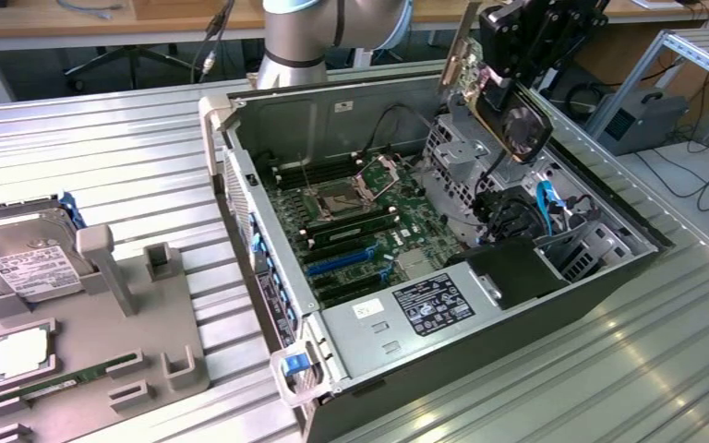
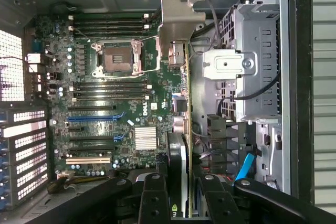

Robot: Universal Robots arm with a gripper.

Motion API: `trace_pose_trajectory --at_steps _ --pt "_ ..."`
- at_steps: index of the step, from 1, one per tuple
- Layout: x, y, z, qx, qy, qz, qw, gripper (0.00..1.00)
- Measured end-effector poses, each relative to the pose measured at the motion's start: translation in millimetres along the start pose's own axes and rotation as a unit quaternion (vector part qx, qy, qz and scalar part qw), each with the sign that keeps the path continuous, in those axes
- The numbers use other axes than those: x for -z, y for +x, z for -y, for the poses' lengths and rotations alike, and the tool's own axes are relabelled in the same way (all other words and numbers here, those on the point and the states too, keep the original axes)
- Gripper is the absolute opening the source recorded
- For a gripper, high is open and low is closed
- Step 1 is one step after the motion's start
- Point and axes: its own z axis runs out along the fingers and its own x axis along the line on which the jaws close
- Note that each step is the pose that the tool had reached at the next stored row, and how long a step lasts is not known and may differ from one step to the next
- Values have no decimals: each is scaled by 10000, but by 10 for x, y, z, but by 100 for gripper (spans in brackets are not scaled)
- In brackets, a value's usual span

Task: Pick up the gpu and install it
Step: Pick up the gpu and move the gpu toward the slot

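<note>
Your gpu (image 1: 511, 115) hangs above the case (image 1: 515, 346), seemingly over its drive cage (image 1: 460, 157); tray (image 1: 145, 341) at the exterior view's left.

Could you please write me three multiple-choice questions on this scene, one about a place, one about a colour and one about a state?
1. Where is the gpu?
A. in a person's hand
B. in the gripper, above the computer case
C. already plugged in and let go

2. What colour is the holder that carries the hard drive?
A. red
B. grey
C. yellow

3. How is the side of the computer case?
A. open
B. shut with a panel
C. taped over

Answers:
1 B: the gpu hangs in the gripper's hold over the case, clear of everything inside.
2 B: the moulded holder is plain grey all over.
3 A: the motherboard shows through the open side.
</note>
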Motion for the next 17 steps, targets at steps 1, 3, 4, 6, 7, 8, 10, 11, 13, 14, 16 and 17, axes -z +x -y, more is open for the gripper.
trace_pose_trajectory --at_steps 1,3,4,6,7,8,10,11,13,14,16,17 --pt "0 0 0 0 1 0 10000 27" --pt "-12 0 0 0 0 0 10000 27" --pt "-30 1 2 0 0 0 10000 27" --pt "-95 2 4 0 0 0 10000 27" --pt "-118 3 6 0 0 0 10000 27" --pt "-134 3 6 0 0 0 10000 27" --pt "-150 2 6 0 1 0 10000 27" --pt "-154 0 6 0 1 0 10000 27" --pt "-158 -10 5 0 1 0 10000 27" --pt "-161 -26 5 0 1 0 10000 27" --pt "-167 -82 2 0 0 0 10000 27" --pt "-170 -114 -1 0 0 0 10000 27"
